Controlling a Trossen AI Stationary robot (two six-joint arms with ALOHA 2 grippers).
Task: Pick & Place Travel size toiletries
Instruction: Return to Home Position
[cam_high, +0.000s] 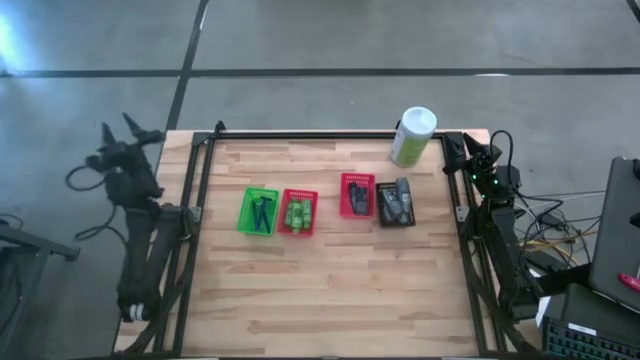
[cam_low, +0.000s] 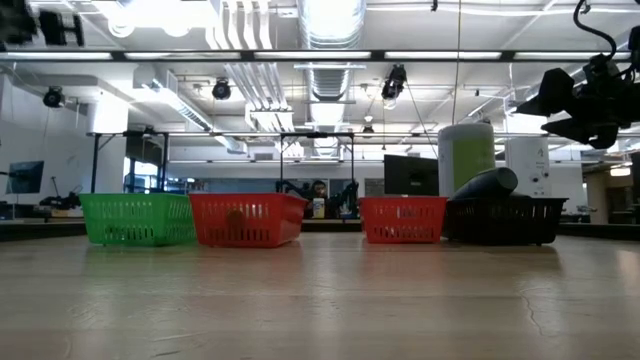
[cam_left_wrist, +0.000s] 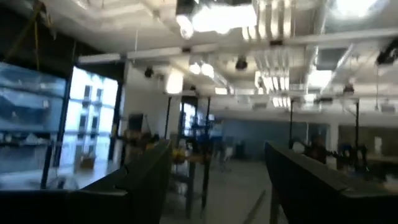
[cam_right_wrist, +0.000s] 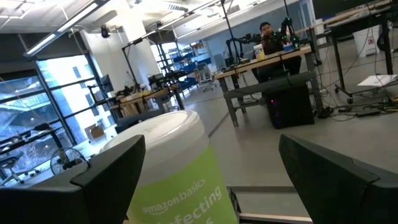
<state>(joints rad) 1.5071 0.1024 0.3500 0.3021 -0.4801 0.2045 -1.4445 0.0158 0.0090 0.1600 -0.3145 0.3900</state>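
The toiletries lie sorted in four mesh baskets in a row at mid-table. The green basket (cam_high: 260, 211) holds thin dark sticks. The red basket (cam_high: 298, 212) beside it holds bright green bottles. The second red basket (cam_high: 357, 195) holds small dark items. The black basket (cam_high: 396, 203) holds dark grey rounded containers, and one (cam_low: 487, 184) sticks up over its rim in the low view. My left gripper (cam_high: 118, 126) (cam_left_wrist: 217, 180) is open, raised beyond the table's far left corner. My right gripper (cam_high: 472, 150) (cam_right_wrist: 211, 168) is open, raised at the far right corner.
A tall pale green canister with a white cap (cam_high: 413, 136) (cam_right_wrist: 177, 174) stands at the far edge, just left of my right gripper. A black frame (cam_high: 330, 135) borders the wooden table. Bare wood lies between the baskets and the near edge. A laptop and cables sit off to the right.
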